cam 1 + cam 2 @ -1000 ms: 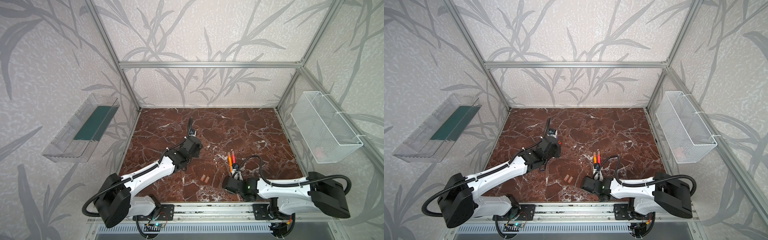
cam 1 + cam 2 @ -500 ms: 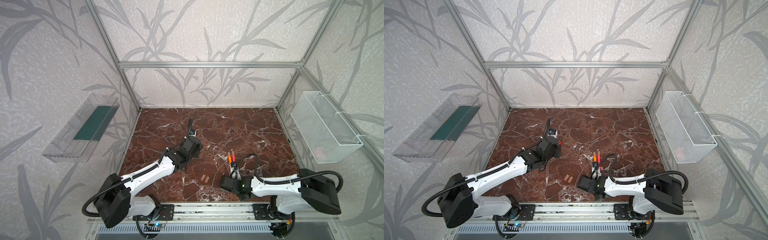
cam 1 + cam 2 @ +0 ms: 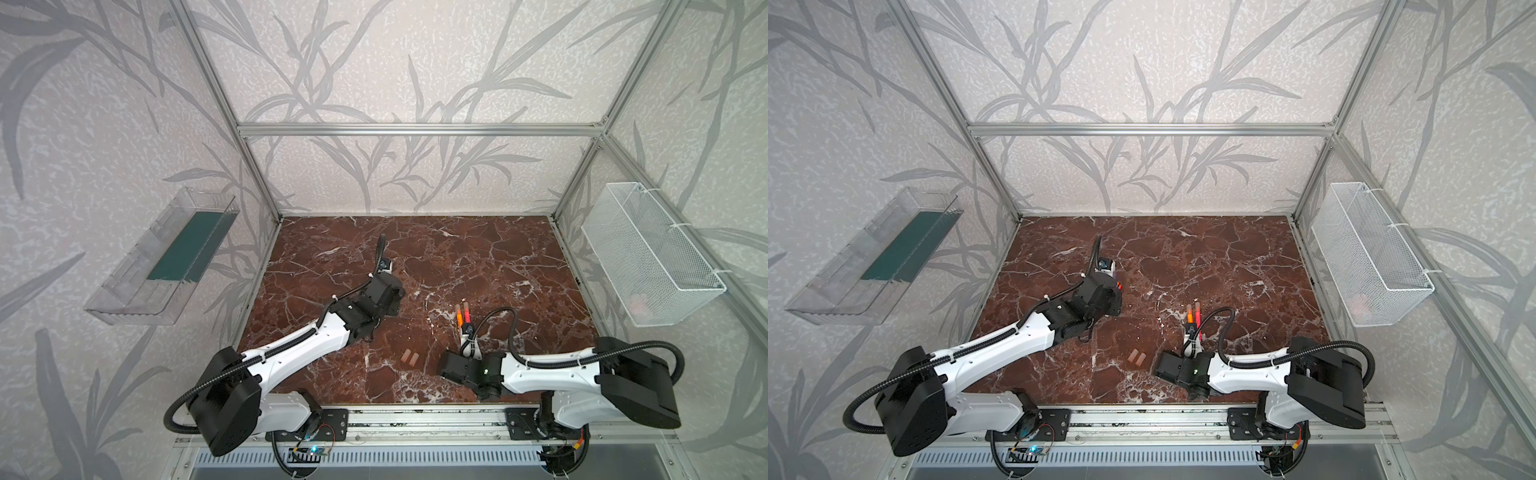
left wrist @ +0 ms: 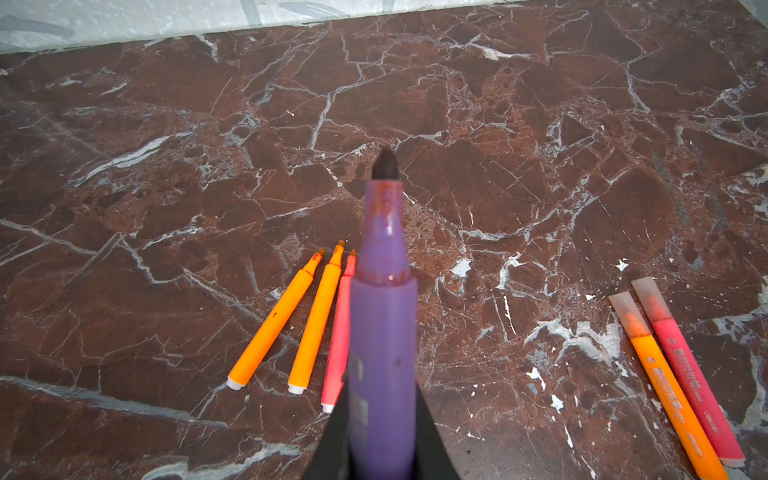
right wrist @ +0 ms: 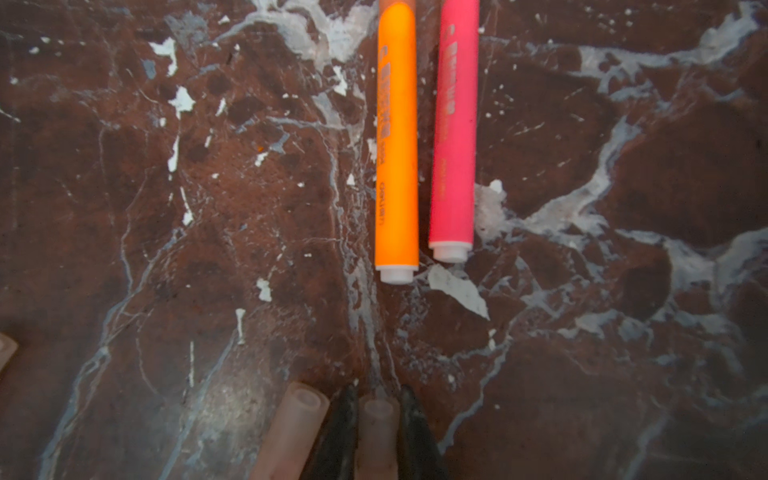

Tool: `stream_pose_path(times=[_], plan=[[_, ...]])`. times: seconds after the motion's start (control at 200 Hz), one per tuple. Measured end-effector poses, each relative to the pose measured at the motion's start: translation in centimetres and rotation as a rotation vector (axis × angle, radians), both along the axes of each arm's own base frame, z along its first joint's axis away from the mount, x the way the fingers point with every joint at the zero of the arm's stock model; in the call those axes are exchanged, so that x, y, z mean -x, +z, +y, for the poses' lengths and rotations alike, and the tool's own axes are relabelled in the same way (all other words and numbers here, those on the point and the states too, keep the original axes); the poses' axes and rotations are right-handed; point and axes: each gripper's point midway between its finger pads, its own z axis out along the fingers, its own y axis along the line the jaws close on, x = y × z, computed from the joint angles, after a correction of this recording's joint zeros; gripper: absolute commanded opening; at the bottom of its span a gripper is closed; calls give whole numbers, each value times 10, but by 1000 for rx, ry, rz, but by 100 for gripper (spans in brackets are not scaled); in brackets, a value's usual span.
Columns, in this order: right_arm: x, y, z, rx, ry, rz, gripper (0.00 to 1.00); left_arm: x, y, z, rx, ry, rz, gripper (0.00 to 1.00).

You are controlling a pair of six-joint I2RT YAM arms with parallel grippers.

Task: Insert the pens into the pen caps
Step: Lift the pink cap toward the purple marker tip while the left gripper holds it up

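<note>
My left gripper (image 4: 380, 415) is shut on a purple pen (image 4: 382, 316), uncapped, its dark tip pointing ahead above the marble floor. Below it lie two uncapped orange pens (image 4: 274, 324) and a red-pink pen (image 4: 338, 340). An orange pen (image 5: 397, 145) and a red-pink pen (image 5: 453, 133), both capped, lie side by side mid-floor (image 3: 462, 314). My right gripper (image 5: 378, 399) is down at the floor, shut on a pinkish pen cap (image 5: 377, 432). A second cap (image 5: 291, 432) lies against one finger. Two more caps (image 3: 409, 357) rest left of that arm in both top views.
A white wire basket (image 3: 648, 257) hangs on the right wall and a clear plastic tray (image 3: 166, 257) on the left wall. Aluminium frame posts stand at the floor's corners. The mounting rail (image 3: 415, 424) runs along the front edge.
The right arm has slid a little to the left and its jaws have closed on the pen cap. The left arm and purple pen have not moved.
</note>
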Motion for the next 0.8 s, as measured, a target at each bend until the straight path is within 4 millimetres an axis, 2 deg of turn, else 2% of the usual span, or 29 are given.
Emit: stream_pose_path(times=[0.13,0.25,0.365,0.465,0.53,0.595,0.695,0.8], plan=[[0,8,-3,-19,-3,-15,12,1,4,-2,19,-9,-4,0],[-5,26,-5,-63,-12,-58,12,5,9,-4,59,-11,4,0],[-13,52,-4,-129,-16,-112,11,18,15,-11,180,-19,61,0],[-25,83,1,-212,-22,-164,10,32,28,-34,372,-82,110,0],[-33,106,4,-275,-29,-209,10,45,29,-50,488,-145,152,0],[-39,129,5,-348,-35,-264,10,60,23,-63,534,-202,211,0],[-43,161,0,-448,-43,-343,9,89,16,-88,523,-307,270,0],[-42,186,-13,-560,-64,-423,9,131,17,-118,499,-451,289,0]])
